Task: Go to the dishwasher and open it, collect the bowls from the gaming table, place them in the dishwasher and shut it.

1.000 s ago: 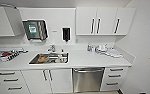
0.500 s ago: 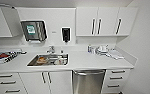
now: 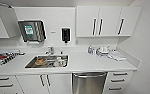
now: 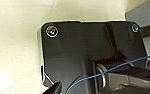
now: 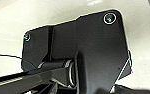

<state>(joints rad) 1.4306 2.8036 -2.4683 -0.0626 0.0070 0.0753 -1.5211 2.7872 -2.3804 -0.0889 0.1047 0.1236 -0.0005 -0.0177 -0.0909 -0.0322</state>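
Facing the dishwasher (image 3: 89, 83), door closed under the table (image 3: 91, 65), ahead of and below both end effectors, whose open/closed state I can't tell; stiff, probably spring-weighted steel door, best gripping bar handle (image 3: 89, 74) mid-span.

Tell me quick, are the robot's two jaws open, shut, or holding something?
Left gripper: cannot be told.
Right gripper: cannot be told.
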